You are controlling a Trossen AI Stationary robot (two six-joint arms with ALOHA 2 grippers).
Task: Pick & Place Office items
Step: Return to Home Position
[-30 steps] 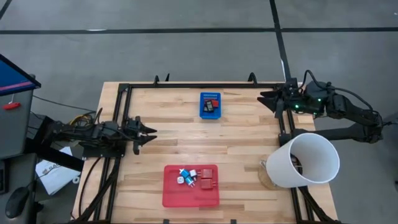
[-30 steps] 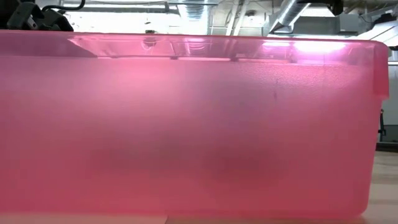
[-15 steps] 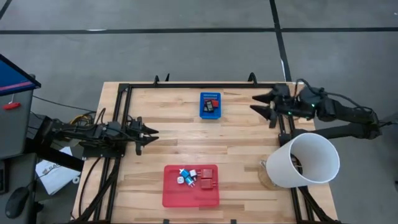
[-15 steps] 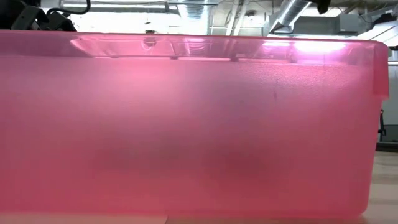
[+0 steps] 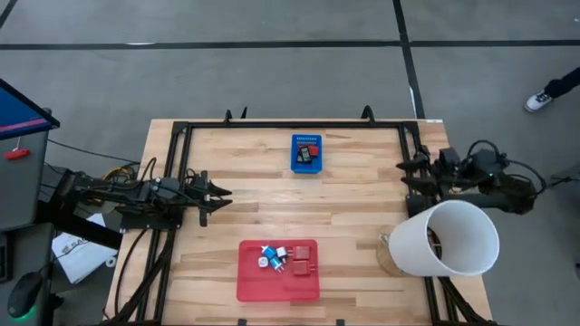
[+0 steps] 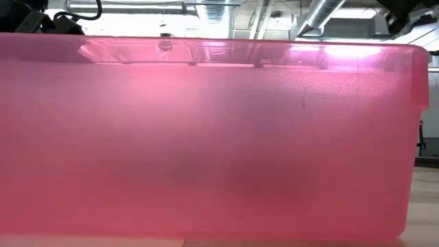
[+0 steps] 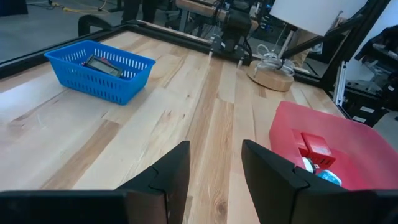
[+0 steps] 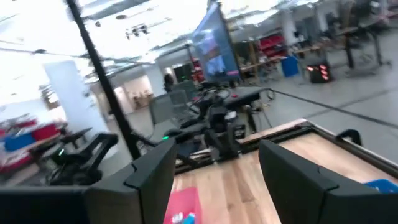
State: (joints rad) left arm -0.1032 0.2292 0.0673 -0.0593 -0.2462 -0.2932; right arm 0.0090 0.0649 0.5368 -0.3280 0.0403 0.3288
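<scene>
No readable text, labels, numbers in any view.

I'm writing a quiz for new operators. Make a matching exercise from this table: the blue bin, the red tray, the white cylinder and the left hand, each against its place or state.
Things:
1. blue bin
2. red tray
3. white cylinder
4. left hand

Places or states:
A. open, over the table's left side
B. holds red, blue and white pieces
C. above a round wooden base at the right edge
D. holds a dark piece and a red piece

Pairs: 1-D, 2-B, 3-C, 4-A
</scene>
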